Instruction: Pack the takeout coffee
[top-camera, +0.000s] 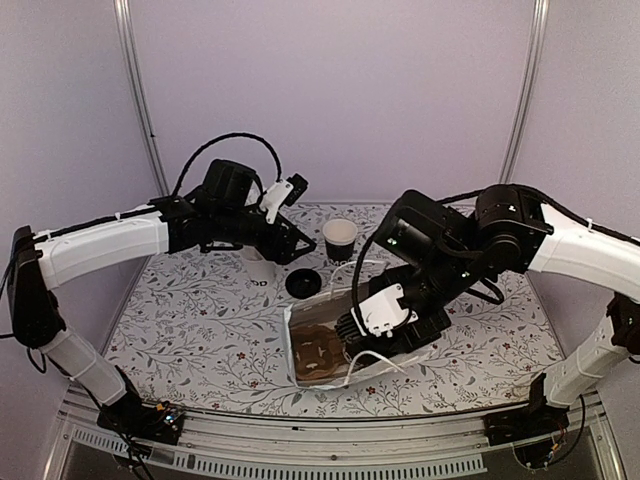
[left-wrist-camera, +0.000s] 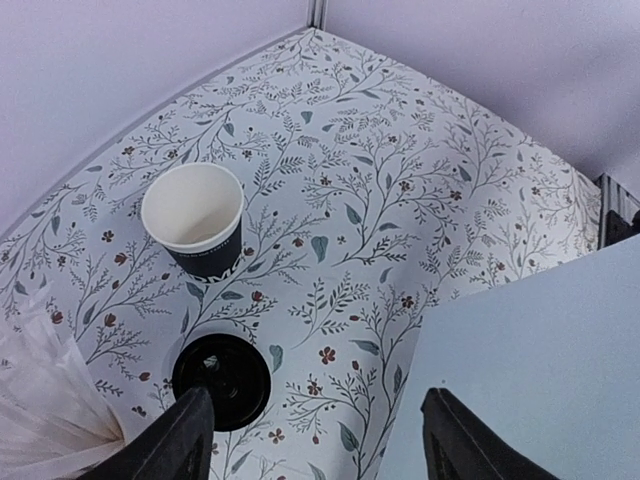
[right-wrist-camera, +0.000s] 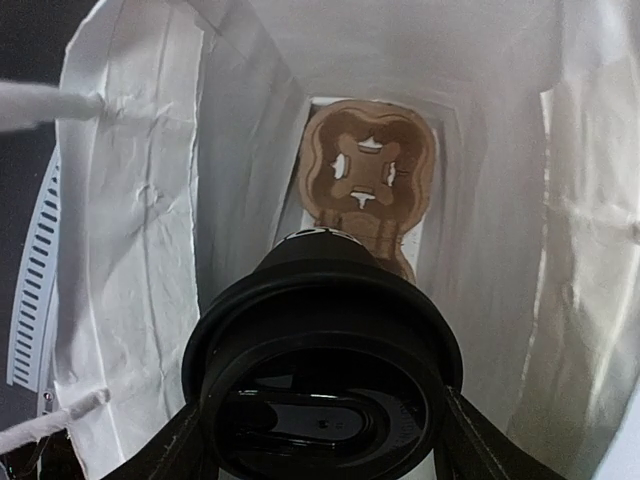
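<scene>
One takeout coffee cup (top-camera: 340, 238), black with a cream inside and no lid, stands on the table behind the bag; it also shows in the left wrist view (left-wrist-camera: 195, 218). The second cup (right-wrist-camera: 325, 370), black with a black lid on it, is gripped by my right gripper (right-wrist-camera: 325, 435) inside the mouth of the white paper bag (right-wrist-camera: 130, 220). A brown cup carrier (right-wrist-camera: 368, 175) lies at the bag's bottom. In the top view my right gripper (top-camera: 385, 325) is at the bag's opening (top-camera: 318, 302). My left gripper (left-wrist-camera: 315, 435) is open and empty, above the table beside the bag.
A flat black round lid (left-wrist-camera: 222, 380) lies on the flowered table near my left fingers, and in the top view (top-camera: 302, 283) just behind the bag. A white cup of wrapped straws (top-camera: 258, 265) stands under my left arm. Walls close the back and sides.
</scene>
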